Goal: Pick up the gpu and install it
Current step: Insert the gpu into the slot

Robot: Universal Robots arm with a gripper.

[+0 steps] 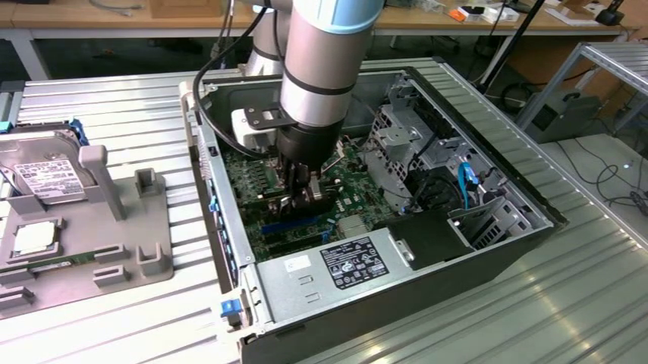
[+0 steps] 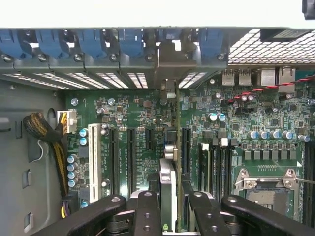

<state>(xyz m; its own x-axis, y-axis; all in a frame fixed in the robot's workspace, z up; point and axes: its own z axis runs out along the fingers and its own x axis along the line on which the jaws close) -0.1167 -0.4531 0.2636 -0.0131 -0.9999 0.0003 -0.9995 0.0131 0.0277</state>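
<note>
Black pincer (image 2: 168, 209) gripping gpu (image 2: 168, 182) edge-on, over mobo slot (image 2: 185, 142)

no wording can be read: print on the power supply's black label (image 1: 354, 264), the hard drive's white label (image 1: 42, 176) and the motherboard (image 2: 142, 123) is too small.

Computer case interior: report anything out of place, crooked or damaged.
Nothing stands out. The gripper holds the gpu edge-on over the motherboard slots inside the computer case, its bracket lined up with the rear slot openings. No visible damage.
</note>
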